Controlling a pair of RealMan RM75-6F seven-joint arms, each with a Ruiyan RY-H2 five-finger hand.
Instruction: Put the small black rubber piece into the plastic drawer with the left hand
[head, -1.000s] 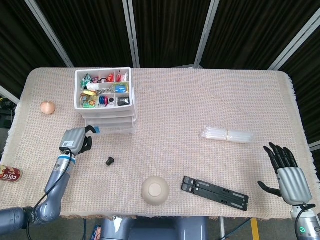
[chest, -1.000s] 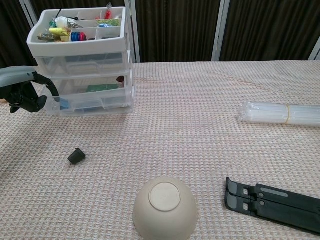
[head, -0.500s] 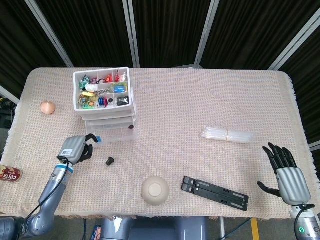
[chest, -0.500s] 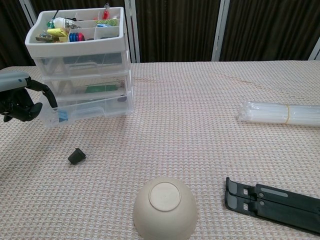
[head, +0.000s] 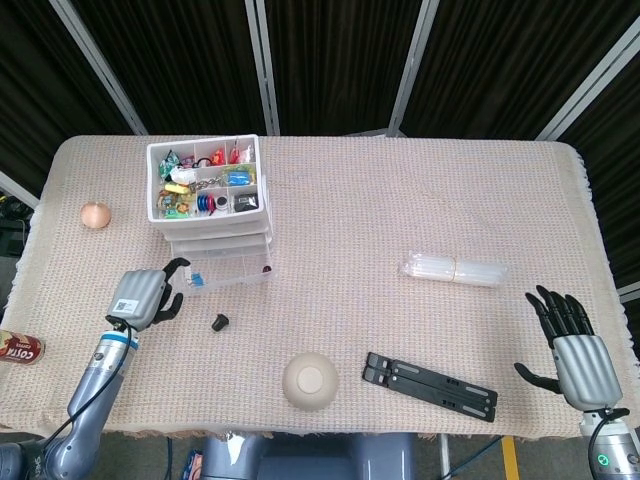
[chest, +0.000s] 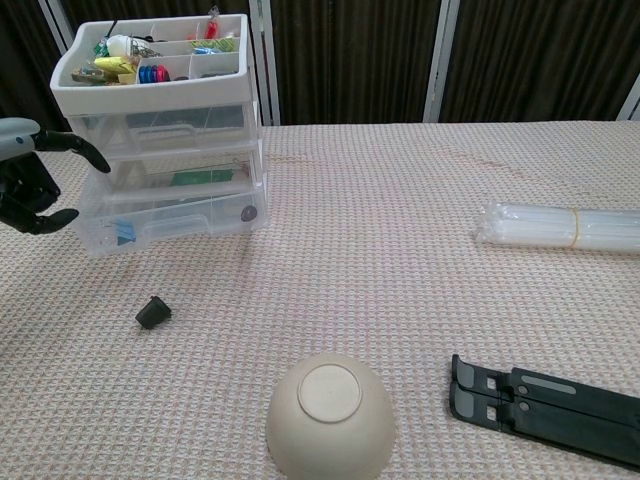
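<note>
The table (head: 400, 200) carried the plastic drawer (head: 211, 225) unit at far left. Its bottom tray (chest: 170, 222) stood pulled out toward the front edge; 1 s earlier it was already partly out, so the opening step looked done. The left hand (head: 145, 295) had backed off the tray front and sat just beside it, fingers loosely curled, holding nothing. Judged next step: reach for the pick.

The right hand (head: 575, 345) lay at the far right edge, fingers spread, empty, no change.

Other items: black folding stand (head: 430, 385) at front right, clear tube pack (head: 455, 269) at mid right, upturned bowl (head: 310, 380) at front centre, can (head: 20, 348) at the left edge, small round object (head: 95, 213) left of the drawer unit.

The small black rubber piece (head: 219, 322) lay on the cloth, near the open tray and near the left hand, not touched. Nothing lay between hand, piece and tray; the bowl was well clear of that path.
</note>
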